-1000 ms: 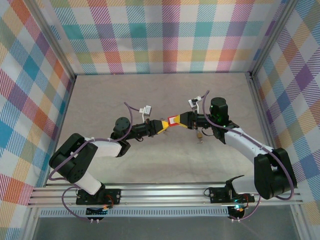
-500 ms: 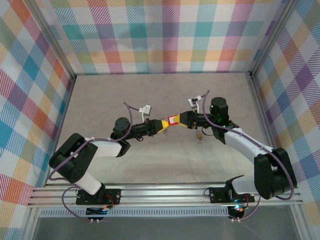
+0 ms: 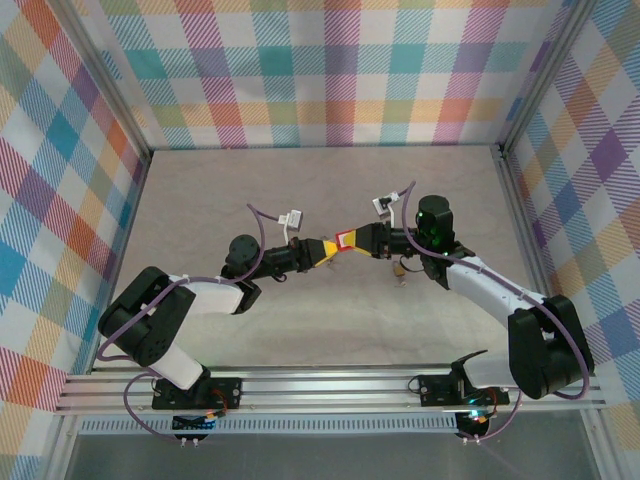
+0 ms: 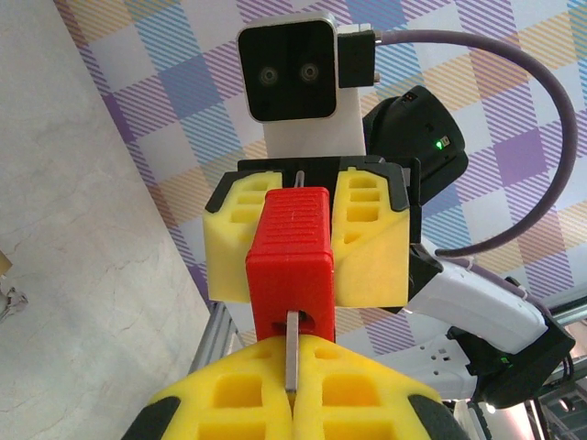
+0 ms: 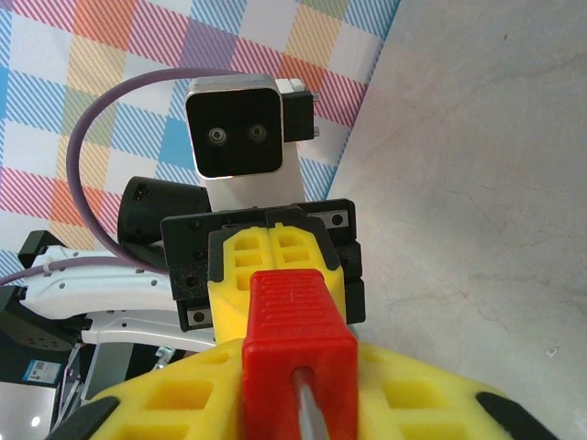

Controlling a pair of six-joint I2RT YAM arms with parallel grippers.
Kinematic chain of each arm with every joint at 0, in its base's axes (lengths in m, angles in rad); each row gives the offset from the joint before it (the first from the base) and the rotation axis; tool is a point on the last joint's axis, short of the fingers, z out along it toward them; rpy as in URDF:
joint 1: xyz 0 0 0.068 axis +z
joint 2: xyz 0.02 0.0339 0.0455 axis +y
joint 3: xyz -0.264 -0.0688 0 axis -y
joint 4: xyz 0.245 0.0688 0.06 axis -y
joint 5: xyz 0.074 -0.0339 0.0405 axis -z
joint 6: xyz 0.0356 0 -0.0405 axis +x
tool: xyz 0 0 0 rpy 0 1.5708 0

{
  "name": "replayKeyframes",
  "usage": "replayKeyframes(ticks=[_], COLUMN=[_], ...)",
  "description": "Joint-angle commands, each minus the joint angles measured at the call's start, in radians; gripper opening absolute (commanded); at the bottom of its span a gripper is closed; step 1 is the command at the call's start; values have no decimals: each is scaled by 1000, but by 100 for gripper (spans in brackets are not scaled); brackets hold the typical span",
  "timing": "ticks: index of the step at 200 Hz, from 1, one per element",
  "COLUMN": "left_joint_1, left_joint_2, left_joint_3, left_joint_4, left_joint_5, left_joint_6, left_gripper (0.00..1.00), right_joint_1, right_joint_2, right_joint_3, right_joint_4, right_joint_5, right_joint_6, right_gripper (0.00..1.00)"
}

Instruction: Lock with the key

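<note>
**Key set in the padlock [image 4: 290, 257], held between two grippers above the table [image 3: 250, 190].**
The right gripper [image 3: 352, 238] was clamped on the red padlock's sides. The left gripper [image 3: 331, 249], fully closed, pinched the key [image 4: 292, 359] just beside it. The left wrist view showed the thin blade running from between the left fingers into the keyhole [image 4: 294, 320], a detail too small to make out from overhead. The right wrist view showed a metal bar [image 5: 305, 411] at the lock's other end. Both arms reached inward with bent elbows, the grippers facing each other tip to tip.
</note>
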Motion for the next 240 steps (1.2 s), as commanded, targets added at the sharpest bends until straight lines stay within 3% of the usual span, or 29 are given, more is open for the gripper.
replayKeyframes(ticks=[1,33,70,126,184,211,240], left_joint_1=[-5,-9,-8,-8,-4,8,38], left_joint_2=[13,18,-16,-106,-152,-165,-215], left_joint_3=[17,5,-34,-65,-86,-105,-133], left_joint_4=[25,40,51,62,65,63,51], left_joint_5=[-5,-8,-45,-69,-71,-72,-38], left_joint_6=[22,19,28,16,16,13,22], left_gripper=[0,0,0,0,0,0,0], right_joint_1=[28,37,27,-67,-74,-88,-113], right_joint_2=[-3,6,-21,-27,-38,-95,-107], right_joint_3=[0,-4,-39,-131,-148,-140,-132], right_joint_4=[62,91,123,442,488,353,333], right_joint_5=[-45,-44,18,1,-45,-35,-35], right_joint_6=[-4,-4,-15,113,149,78,116], right_gripper=[22,0,0,0,0,0,0])
